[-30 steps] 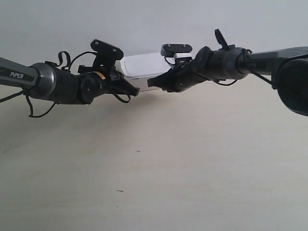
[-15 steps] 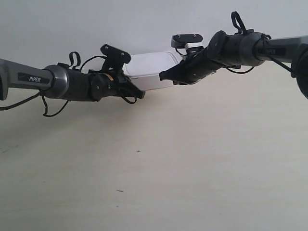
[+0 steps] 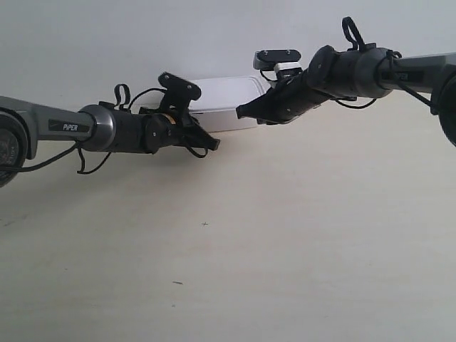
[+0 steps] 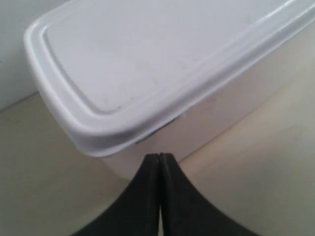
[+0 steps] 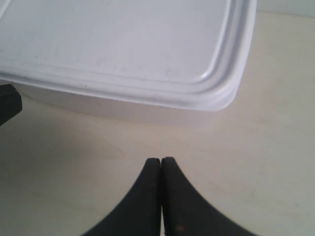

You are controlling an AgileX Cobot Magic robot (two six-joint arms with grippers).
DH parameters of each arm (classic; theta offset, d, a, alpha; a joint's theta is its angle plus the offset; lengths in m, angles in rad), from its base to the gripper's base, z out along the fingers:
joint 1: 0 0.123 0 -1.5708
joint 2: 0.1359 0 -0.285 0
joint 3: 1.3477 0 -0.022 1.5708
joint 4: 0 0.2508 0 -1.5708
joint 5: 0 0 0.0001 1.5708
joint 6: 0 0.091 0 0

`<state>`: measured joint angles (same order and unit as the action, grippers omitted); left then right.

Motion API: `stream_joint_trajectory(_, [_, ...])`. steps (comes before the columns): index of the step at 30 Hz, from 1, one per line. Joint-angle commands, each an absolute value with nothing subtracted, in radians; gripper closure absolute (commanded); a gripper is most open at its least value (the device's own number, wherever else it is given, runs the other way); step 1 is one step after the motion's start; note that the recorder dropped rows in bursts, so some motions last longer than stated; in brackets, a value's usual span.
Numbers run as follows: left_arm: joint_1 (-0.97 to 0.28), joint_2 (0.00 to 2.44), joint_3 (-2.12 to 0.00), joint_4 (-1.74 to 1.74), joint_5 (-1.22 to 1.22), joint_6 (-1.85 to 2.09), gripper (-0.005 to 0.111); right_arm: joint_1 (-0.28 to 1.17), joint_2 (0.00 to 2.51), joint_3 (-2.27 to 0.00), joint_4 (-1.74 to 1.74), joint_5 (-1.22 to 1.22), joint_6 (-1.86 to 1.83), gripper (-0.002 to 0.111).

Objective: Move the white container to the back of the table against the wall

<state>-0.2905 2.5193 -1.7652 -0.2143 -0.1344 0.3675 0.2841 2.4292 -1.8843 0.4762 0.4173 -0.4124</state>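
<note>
Left tool (image 4: 159, 158) nudges further along, pressed together like your right tool (image 5: 161, 161); push the white container (image 4: 147, 73) squarely to the wall (image 3: 107, 43).

Arm at the exterior view's left (image 3: 100, 130): grey tube w/ white "PiPER" lettering (image 3: 69, 127), black round wrist, orange-ish band, looping black cables (image 3: 122, 92). Arm at the exterior view's right (image 3: 356, 71): same dark grey/black, cable loop up top. Left gripper (image 4: 159, 157) & right gripper (image 5: 161, 160): matte black tapered fingers (image 5: 142, 196).

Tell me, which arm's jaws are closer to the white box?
Left. The left jaws, shut, sit right at the side of the white container; the right jaws, also shut, are apart from it, with bare table between.
</note>
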Motion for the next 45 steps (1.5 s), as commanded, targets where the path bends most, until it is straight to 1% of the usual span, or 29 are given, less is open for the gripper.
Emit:
stream_joint_trajectory(1, [-0.291,2.529,-1.803,-0.211,-0.125,0.363,0.107,0.283,2.419,-1.891,0.469,0.395,-0.416,0.108])
stream_joint_trajectory(9, [-0.291,2.565,-1.872,-0.209,-0.089,0.363,0.107,0.283,2.419,-1.891,0.469,0.393,-0.416,0.108])
stream_joint_trajectory(34, [-0.291,2.577,-1.875,-0.197,-0.141,0.367,0.107,0.283,2.422,-1.891,0.468,0.368,-0.399,0.108])
stream_joint_trajectory(45, [-0.291,2.577,-1.875,-0.193,-0.123,0.367,0.107,0.283,2.432,-1.891,0.468,0.367,-0.399,0.108])
